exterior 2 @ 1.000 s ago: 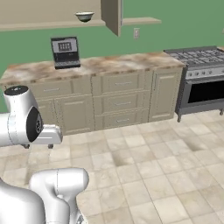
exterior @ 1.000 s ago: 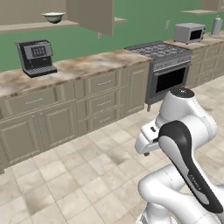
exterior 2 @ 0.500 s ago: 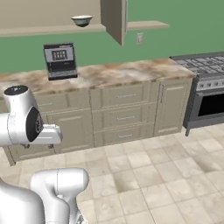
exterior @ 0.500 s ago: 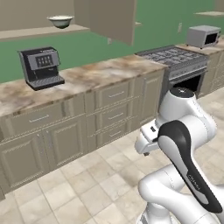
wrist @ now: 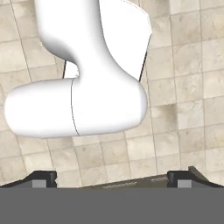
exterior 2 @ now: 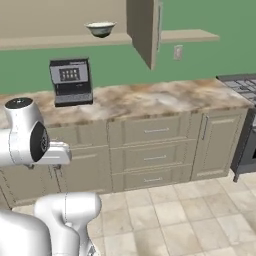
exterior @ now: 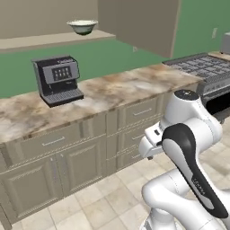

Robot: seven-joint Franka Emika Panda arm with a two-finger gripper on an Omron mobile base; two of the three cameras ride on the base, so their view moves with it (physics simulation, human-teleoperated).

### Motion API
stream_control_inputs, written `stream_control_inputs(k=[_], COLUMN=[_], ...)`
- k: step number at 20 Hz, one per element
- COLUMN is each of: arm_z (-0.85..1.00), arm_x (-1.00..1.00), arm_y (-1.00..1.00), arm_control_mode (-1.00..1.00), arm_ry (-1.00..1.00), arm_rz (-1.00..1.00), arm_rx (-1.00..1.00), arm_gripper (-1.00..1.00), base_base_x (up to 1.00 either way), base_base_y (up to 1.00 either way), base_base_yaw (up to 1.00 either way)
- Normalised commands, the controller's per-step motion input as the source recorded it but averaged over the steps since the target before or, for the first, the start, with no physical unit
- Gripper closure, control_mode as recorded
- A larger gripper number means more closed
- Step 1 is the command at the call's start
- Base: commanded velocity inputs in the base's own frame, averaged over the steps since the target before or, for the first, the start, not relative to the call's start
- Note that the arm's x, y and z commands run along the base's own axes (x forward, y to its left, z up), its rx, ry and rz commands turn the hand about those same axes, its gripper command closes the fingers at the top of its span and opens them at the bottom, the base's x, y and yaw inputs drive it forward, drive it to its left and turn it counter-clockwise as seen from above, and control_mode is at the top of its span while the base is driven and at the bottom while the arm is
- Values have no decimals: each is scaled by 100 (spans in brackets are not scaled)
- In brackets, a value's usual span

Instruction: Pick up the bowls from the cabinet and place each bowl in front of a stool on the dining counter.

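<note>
One bowl (exterior: pixel 82 26) (exterior 2: pixel 100 29), cream inside and grey-green outside, stands upright on the beige shelf of the wall cabinet (exterior: pixel 49 39) (exterior 2: pixel 60 41), high above the coffee machine. My arm is folded close to the base, well short of that shelf. In the hand view my gripper (wrist: pixel 113 179) points down at the tiled floor, open, with its fingertips (wrist: pixel 43 177) far apart and nothing between them. The stool and the dining counter are out of view.
A black coffee machine (exterior: pixel 57 80) (exterior 2: pixel 71 81) sits on the stone-topped wall counter (exterior: pixel 117 90) (exterior 2: pixel 150 97), over lower cabinets with drawers (exterior 2: pixel 156 156). A taupe cabinet panel (exterior: pixel 139 22) (exterior 2: pixel 144 30) hangs right of the bowl. A stove (exterior: pixel 200 67) (exterior 2: pixel 240 82) stands further right. Tiled floor lies between me and the counter.
The whole picture has shifted: the base has driven closer to the wall counter, so the bowl, coffee machine and cabinets look larger and sit more central. The gripper has stayed open.
</note>
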Motion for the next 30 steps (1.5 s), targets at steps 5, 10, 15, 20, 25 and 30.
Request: stream_control_inputs(k=[5,10,15,20,25,30], arm_z=[0,0,0,0,0,0], arm_x=[0,0,0,0,0,0], arm_y=[0,0,0,0,0,0], arm_control_mode=[100,100,100,100,100,100], arm_ry=[0,0,0,0,0,0], arm_rz=[0,0,0,0,0,0], arm_rx=[0,0,0,0,0,0], arm_gripper=[-100,-100,-100,-100,-100,-100], base_base_x=[92,83,85,68,70,64], base_base_y=[-45,-7,3,1,-14,-40], base_base_yaw=[27,-2,-14,-16,-7,-1])
